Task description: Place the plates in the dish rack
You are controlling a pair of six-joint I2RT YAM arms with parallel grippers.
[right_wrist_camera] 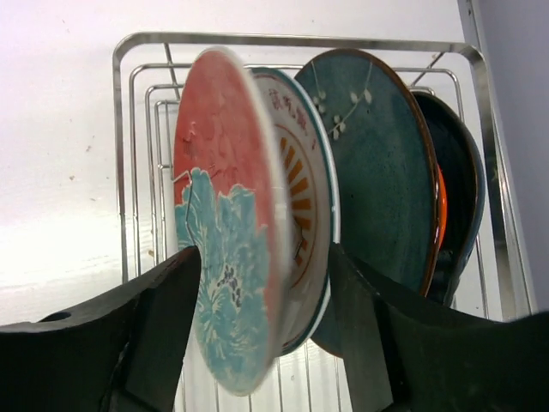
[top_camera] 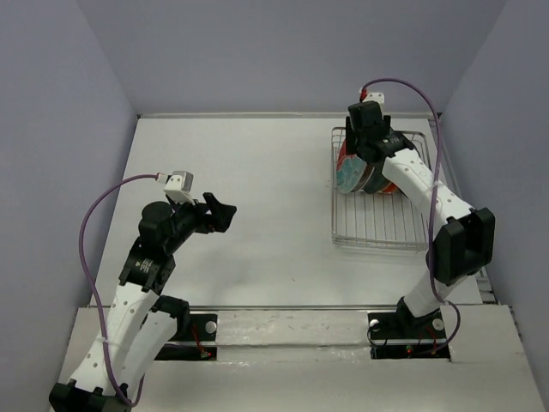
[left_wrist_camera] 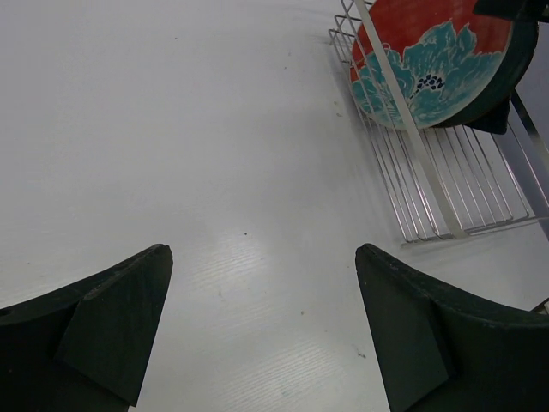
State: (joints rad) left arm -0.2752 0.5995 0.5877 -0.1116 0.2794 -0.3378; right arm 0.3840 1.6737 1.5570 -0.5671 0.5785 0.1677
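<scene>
Right wrist: my right end effector (right_wrist_camera: 264, 253) straddles the red plate (right_wrist_camera: 227, 215) and sunburst plate (right_wrist_camera: 300, 206) in the dish rack (right_wrist_camera: 292, 39), grip unclear; left end effector (left_wrist_camera: 262, 249) released

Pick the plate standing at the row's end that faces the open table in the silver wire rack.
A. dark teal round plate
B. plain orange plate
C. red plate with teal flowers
C: the red plate with teal flowers stands outermost in the silver wire dish rack, its face partly crossed by the rack's wires in the left wrist view, the white plate with orange sunburst directly behind it.
</scene>
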